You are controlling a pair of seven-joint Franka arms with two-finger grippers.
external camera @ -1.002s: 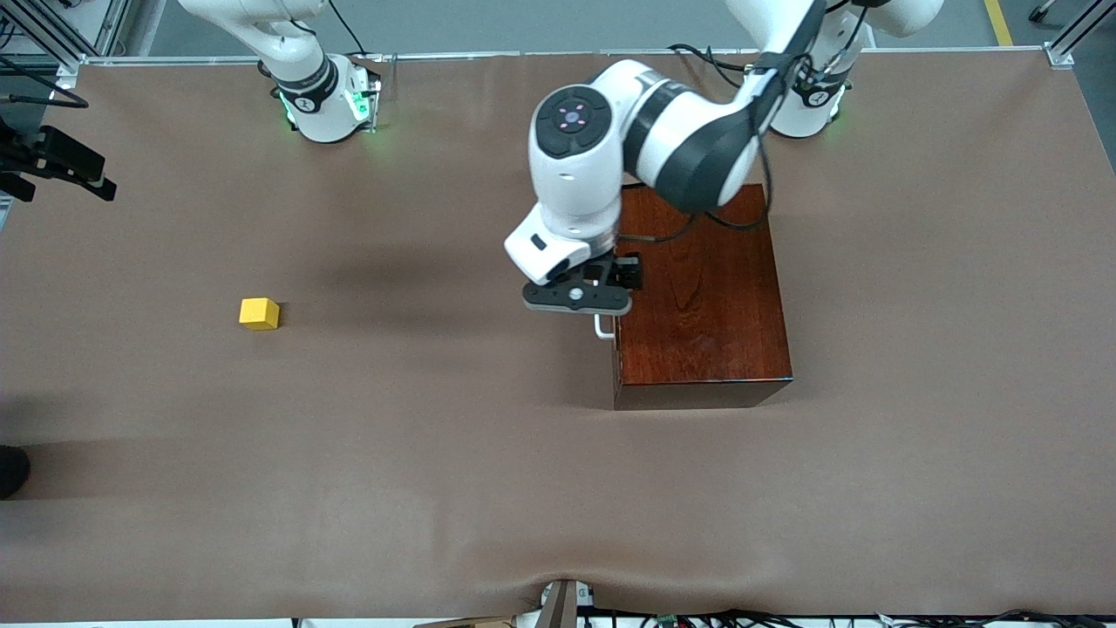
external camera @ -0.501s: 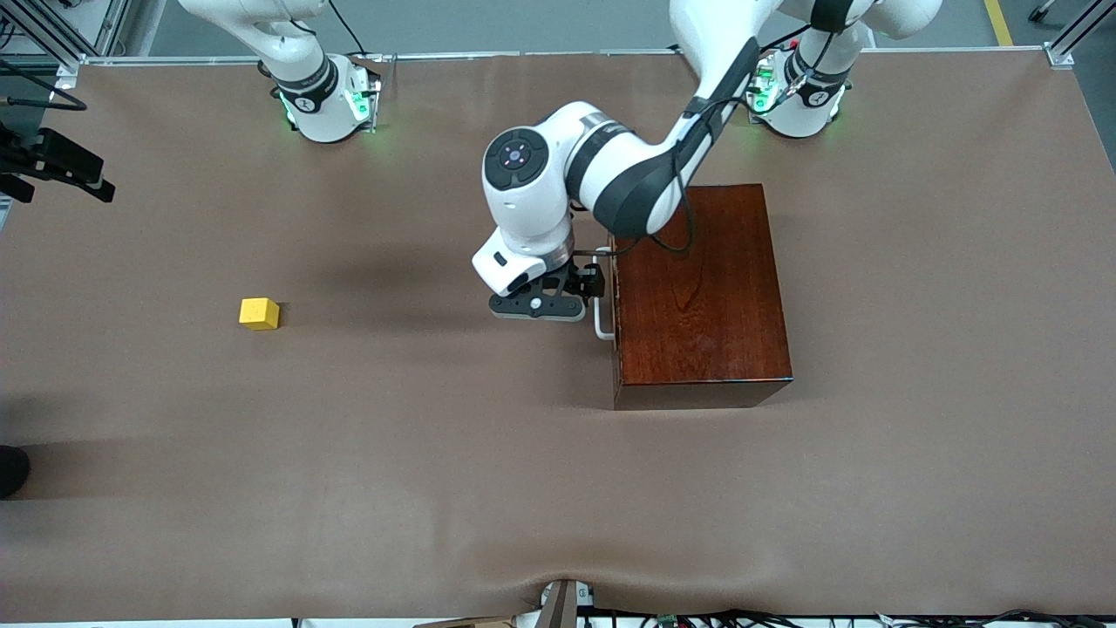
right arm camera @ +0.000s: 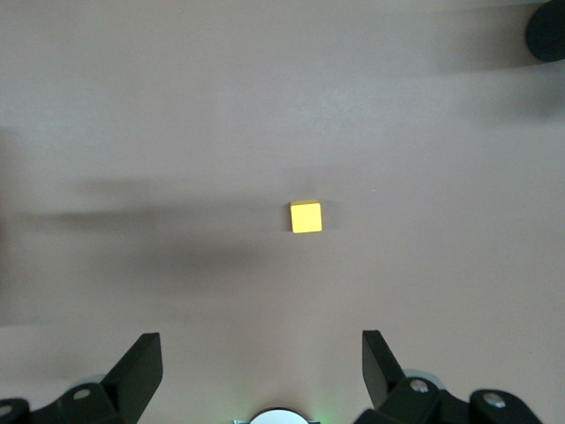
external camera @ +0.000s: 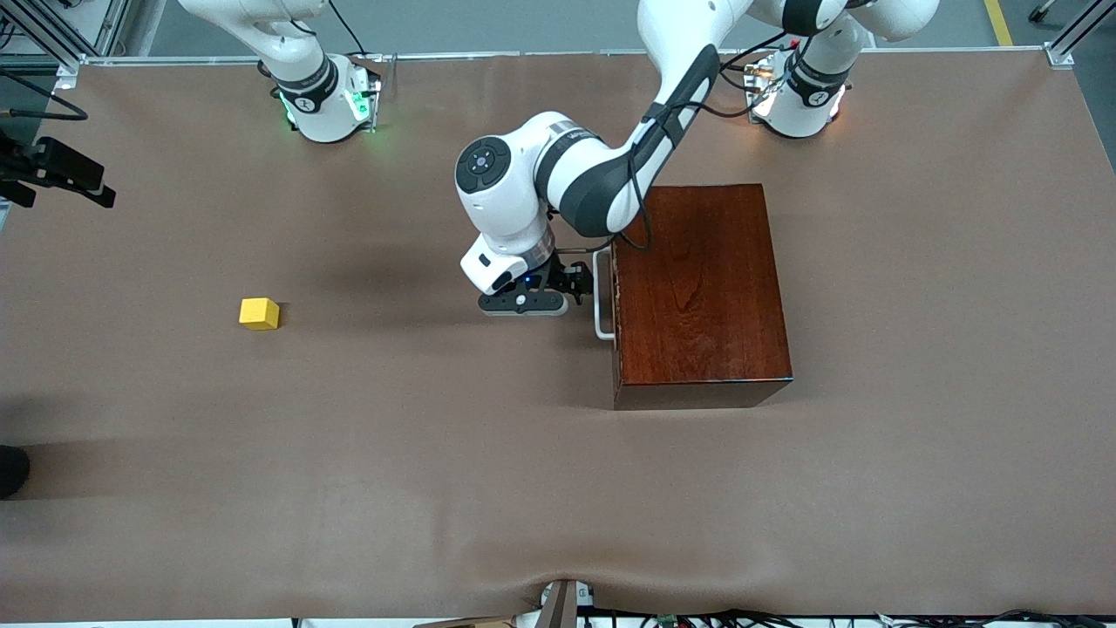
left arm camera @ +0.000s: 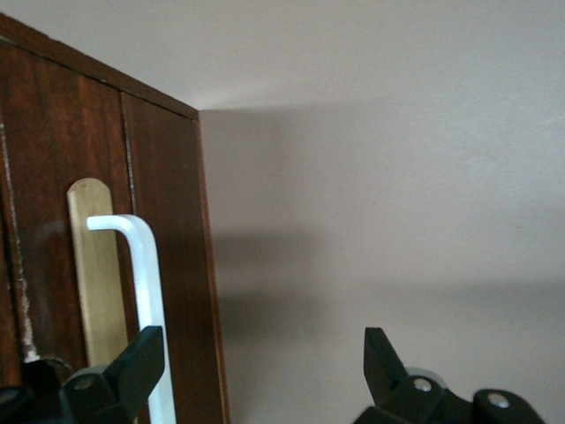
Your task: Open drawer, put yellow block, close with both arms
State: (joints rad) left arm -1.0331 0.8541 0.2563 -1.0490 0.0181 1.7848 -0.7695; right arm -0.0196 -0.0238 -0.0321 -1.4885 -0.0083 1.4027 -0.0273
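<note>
The dark reddish-brown box [external camera: 697, 288] stands mid-table with its drawer [left arm camera: 53, 221] pushed in. The drawer's white bar handle [external camera: 602, 295] faces the right arm's end of the table. My left gripper [external camera: 571, 282] hangs low in front of the drawer, right beside the handle. It is open [left arm camera: 260, 367], with one finger [left arm camera: 132, 371] level with the handle [left arm camera: 146, 283] and nothing clamped. The yellow block [external camera: 259, 313] lies alone on the cloth toward the right arm's end. My right gripper [right arm camera: 260, 367] waits open, high over the table, with the yellow block [right arm camera: 306, 216] in sight below it.
Brown cloth [external camera: 436, 488] covers the table. My right gripper [external camera: 57, 166] pokes in at the table's edge at the right arm's end, and a dark round shape [external camera: 10, 471] lies at that same edge, nearer the front camera.
My left arm has come down off the box's edge and shifted toward the right arm's end, so the handle now shows whole. The block and box have not moved.
</note>
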